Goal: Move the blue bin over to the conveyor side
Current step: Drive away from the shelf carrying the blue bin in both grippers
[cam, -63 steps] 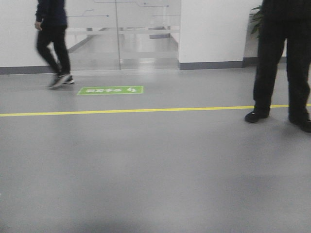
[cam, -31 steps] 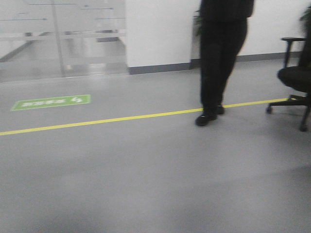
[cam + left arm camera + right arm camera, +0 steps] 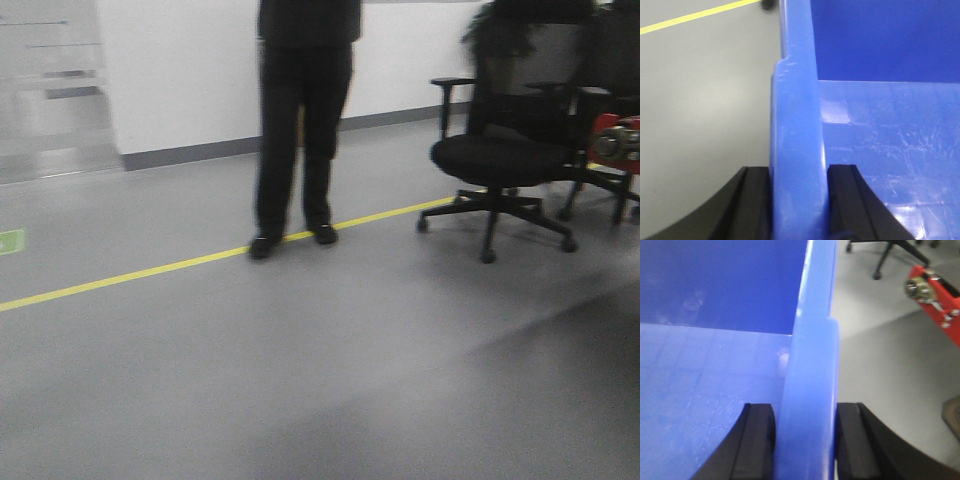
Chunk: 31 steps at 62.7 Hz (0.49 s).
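The blue bin [image 3: 880, 150] fills both wrist views, and its inside [image 3: 715, 365] holds nothing I can see. My left gripper [image 3: 799, 170] is shut on the bin's thick left rim, one black finger [image 3: 755, 200] outside and one inside. On the opposite rim my right gripper [image 3: 805, 407] is shut the same way, with one finger [image 3: 855, 440] on the outer side. The bin hangs above the grey floor. A red frame end with a metal roller [image 3: 935, 295] shows at the right [image 3: 615, 140]. I cannot tell whether it belongs to the conveyor; no belt shows.
A person in black [image 3: 300, 120] stands on the yellow floor line [image 3: 150, 272] ahead. A black wheeled office chair [image 3: 505, 160] stands to the right of that person, beside the red part. White wall with grey skirting [image 3: 180, 70] runs behind.
The front view has swung to the right: the person slid from the right side to left of centre, the green floor sign almost left the frame, and the chair and red part came into view.
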Each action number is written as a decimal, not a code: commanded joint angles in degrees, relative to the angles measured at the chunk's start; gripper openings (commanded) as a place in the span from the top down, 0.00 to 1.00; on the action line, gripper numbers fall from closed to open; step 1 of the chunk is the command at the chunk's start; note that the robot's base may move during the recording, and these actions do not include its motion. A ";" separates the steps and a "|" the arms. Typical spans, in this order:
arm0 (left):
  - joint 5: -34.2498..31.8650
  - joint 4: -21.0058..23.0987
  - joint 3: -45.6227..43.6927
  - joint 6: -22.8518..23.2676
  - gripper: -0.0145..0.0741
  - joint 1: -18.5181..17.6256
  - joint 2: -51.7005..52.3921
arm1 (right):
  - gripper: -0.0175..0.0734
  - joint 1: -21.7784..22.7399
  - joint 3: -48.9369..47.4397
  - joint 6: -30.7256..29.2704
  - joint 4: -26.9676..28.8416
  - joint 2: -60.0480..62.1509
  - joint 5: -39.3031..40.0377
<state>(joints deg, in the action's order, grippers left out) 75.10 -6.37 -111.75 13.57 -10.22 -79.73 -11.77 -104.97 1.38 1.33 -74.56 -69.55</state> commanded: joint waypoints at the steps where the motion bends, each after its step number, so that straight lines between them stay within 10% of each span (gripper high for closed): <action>1: -5.14 0.53 -0.76 -0.03 0.86 -0.43 1.18 | 0.89 -0.24 -0.96 -1.38 0.44 1.44 7.96; 31: -5.14 -1.05 -0.76 -0.03 0.86 -0.43 1.18 | 0.89 -0.24 -0.96 -1.38 0.44 1.44 8.07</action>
<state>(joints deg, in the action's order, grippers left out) 75.10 -6.83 -111.75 13.57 -10.22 -79.73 -11.77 -104.97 1.38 1.44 -74.56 -69.34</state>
